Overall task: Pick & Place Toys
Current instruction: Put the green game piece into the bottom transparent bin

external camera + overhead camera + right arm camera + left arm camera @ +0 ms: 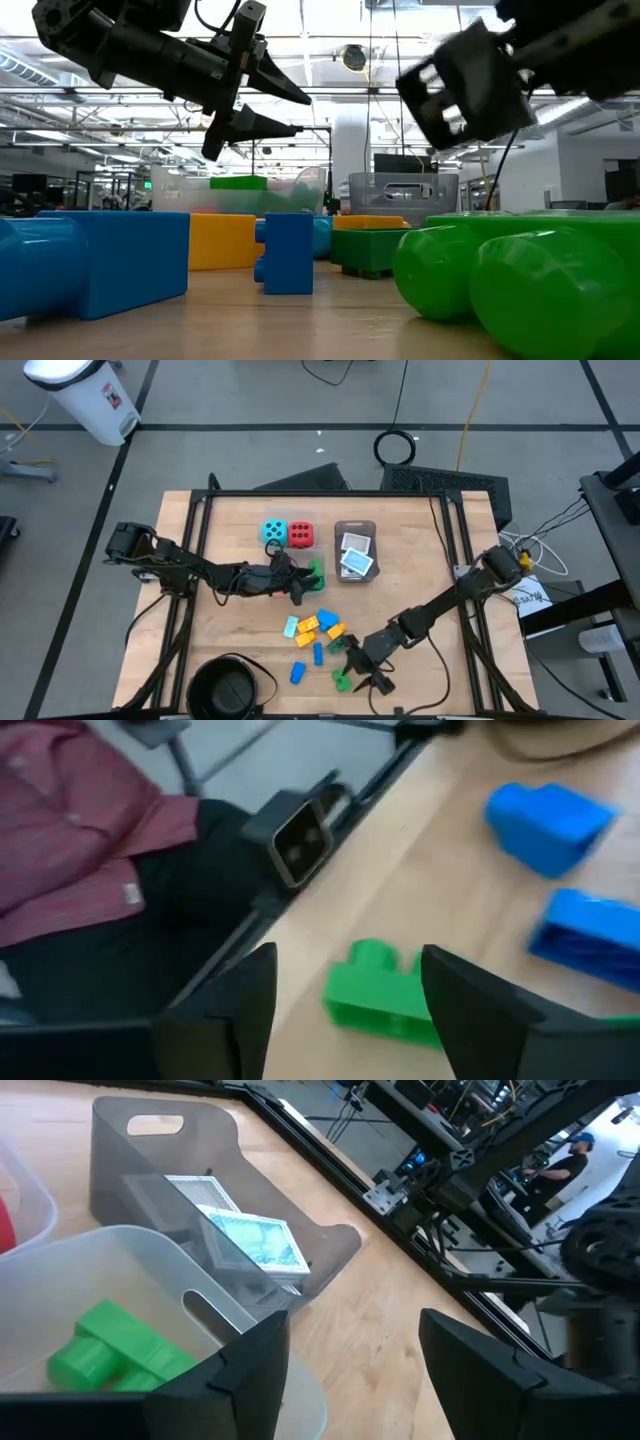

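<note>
Now right gripper (345, 1010), fingers apart and empty, hovers over green brick (385, 995) near worktop (230, 625) front edge: centre, descend, then pinch. Left gripper (350, 1370), fingers apart, empty, above clear tub (150, 1270).

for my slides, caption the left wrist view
Left fingers open above a clear tub holding a green brick, cards in the grey tray beyond.

Hidden, cropped and blurred parts

In the right wrist view a green brick (385, 995) is blurred and partly covered by the right gripper's fingers (470, 1010); a blue brick (590, 935) is cut by the edge. In the high view, the cards (355, 555) are too small to read, and the black bowl (225, 695) is cropped.
</note>
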Controlling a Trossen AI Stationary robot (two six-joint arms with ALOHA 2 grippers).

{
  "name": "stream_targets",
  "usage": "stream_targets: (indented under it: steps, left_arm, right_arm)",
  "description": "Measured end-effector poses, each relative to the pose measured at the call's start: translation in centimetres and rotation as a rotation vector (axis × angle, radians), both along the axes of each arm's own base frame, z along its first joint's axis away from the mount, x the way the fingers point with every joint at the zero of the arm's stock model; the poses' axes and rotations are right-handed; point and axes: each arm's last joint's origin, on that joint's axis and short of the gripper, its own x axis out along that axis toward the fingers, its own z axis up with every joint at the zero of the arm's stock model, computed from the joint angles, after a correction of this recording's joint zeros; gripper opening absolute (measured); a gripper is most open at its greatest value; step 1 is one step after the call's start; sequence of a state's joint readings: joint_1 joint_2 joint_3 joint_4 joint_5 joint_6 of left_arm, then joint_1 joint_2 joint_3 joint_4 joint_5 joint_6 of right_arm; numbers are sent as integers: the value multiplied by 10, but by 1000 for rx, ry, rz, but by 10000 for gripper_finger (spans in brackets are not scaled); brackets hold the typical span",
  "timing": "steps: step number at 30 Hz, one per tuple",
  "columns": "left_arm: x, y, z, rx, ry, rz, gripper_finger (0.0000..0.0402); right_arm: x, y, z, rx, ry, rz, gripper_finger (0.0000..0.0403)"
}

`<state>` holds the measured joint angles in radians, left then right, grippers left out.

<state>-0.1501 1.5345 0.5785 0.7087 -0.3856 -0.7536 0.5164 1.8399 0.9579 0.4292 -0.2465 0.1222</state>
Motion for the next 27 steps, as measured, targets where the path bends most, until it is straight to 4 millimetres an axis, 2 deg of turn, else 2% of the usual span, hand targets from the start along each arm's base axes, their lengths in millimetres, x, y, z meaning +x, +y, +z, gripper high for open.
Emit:
stream_targets:
  steps: [7,11,19,27]
  left_arm:
    - [0,0,0,0,-4,4,230]
    - [0,0,0,0,-3,5,230]
    - [0,0,0,16,5,2,230]
    - [0,-2,0,5,9,-50,230]
  right_arm:
    - [16,-2,-18,60,126,-18,175]
    - [15,-14,-22,30,223,-30,151]
    - [-8,-40,1,-235,349,-204,123]
    - [-37,-50,38,-583,208,-499,115]
